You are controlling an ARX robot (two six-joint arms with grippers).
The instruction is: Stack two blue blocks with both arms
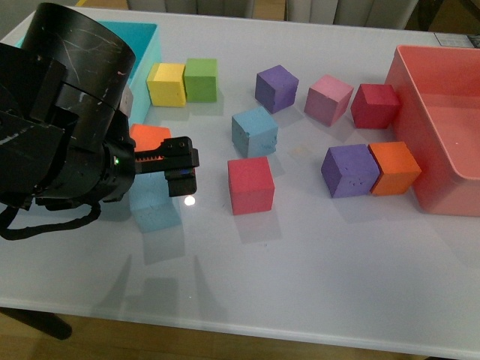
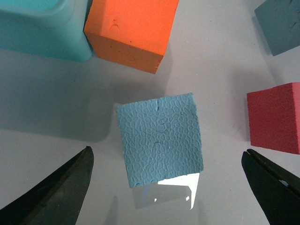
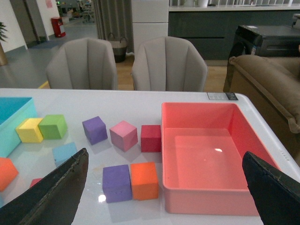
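Note:
One blue block (image 1: 155, 207) lies near the table's front left, right under my left gripper (image 1: 180, 172). In the left wrist view this block (image 2: 160, 138) sits on the table between the open fingers (image 2: 63, 190), with wide gaps on both sides and nothing gripped. The second blue block (image 1: 255, 131) rests at mid-table, apart from the first, and shows in the right wrist view (image 3: 64, 152). My right gripper (image 3: 165, 154) is open and empty, held high over the table's right side. It is out of the front view.
An orange cube (image 1: 150, 136) and a teal bin (image 1: 144, 45) lie close behind the left gripper, and a red cube (image 1: 250, 185) to its right. Yellow, green, purple, pink and dark red cubes stand further back. A purple-orange pair (image 1: 349, 171) sits beside the pink bin (image 1: 442, 187).

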